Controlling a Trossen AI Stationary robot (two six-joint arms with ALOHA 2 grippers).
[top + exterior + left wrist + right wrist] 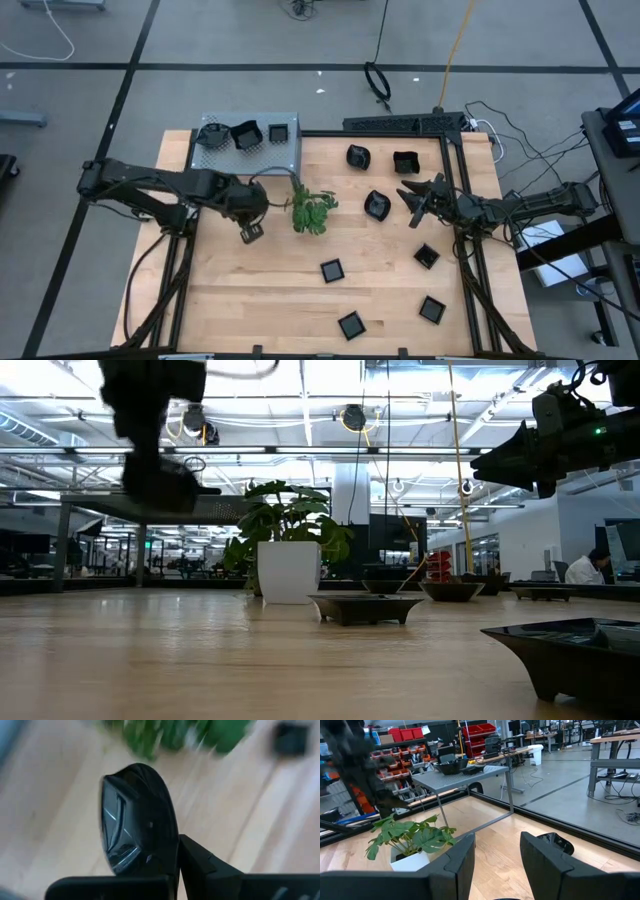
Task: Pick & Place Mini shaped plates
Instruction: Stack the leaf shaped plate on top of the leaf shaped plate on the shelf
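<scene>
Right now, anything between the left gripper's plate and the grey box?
Nothing visible. The left gripper holds a plate above bare table, with the grey box behind it. The plant stands off to the side, toward the right arm, clear of that path.

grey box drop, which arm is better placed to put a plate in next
Left. The left gripper already holds a mini plate near the grey box; the right gripper is open, empty and farther away.

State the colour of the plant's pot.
The pot is white, clearest in the low view.
</scene>
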